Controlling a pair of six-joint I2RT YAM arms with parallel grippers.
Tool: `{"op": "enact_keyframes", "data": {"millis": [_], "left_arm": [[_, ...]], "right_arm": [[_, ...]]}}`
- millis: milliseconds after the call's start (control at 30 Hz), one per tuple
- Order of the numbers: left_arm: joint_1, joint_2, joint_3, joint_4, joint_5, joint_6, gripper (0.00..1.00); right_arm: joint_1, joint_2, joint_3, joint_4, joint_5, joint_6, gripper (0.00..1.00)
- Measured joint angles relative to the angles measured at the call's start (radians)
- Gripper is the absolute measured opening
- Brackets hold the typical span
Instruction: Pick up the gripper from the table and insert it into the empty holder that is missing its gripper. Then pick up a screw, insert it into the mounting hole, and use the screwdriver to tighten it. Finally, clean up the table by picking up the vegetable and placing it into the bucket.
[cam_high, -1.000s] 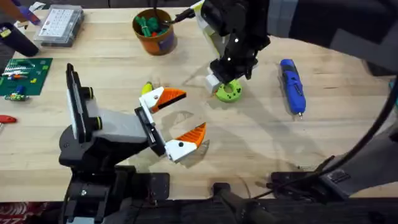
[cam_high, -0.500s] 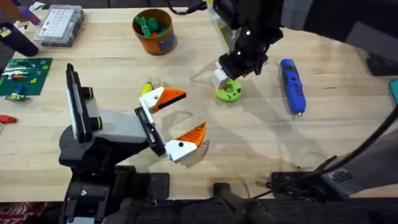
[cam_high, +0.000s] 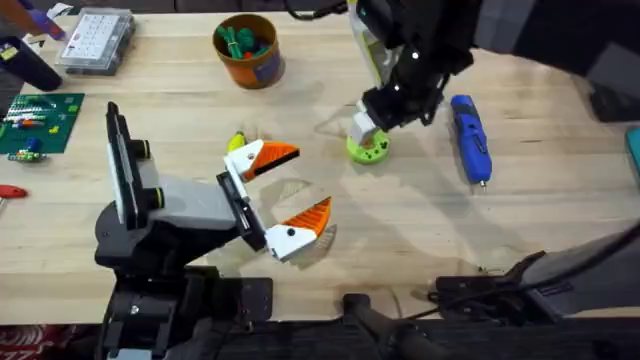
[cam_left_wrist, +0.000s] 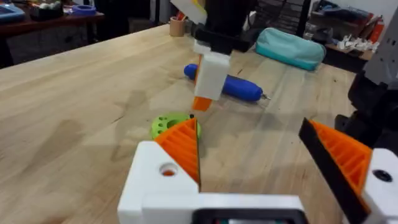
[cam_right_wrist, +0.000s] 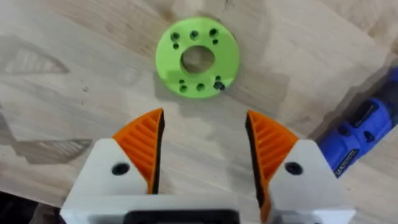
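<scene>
Far left you see green circuit board (cam_high: 38, 122) and clear parts box (cam_high: 96, 40). Your left gripper (cam_high: 290, 195) low over table centre, fingers spread, holding nothing. Orange bucket (cam_high: 248, 50) at back, green item inside. Your right gripper (cam_high: 366, 128) hangs just above lime-green disc (cam_high: 368, 150), fingers apart, empty. Blue screwdriver (cam_high: 470, 138) lies flat on table just right of it.
</scene>
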Motion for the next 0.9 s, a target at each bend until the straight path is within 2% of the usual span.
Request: {"op": "enact_keyframes", "data": {"millis": [433,900], "left_arm": [[0.0,0.0,0.0,0.0,0.0,0.0,0.986],[0.0,0.0,0.0,0.0,0.0,0.0,0.986]], "right_arm": [[-0.036,-0.018,-0.094,0.051,0.0,0.049,0.726],[-0.038,0.01,-0.118,0.103,0.0,0.137,0.726]]}}
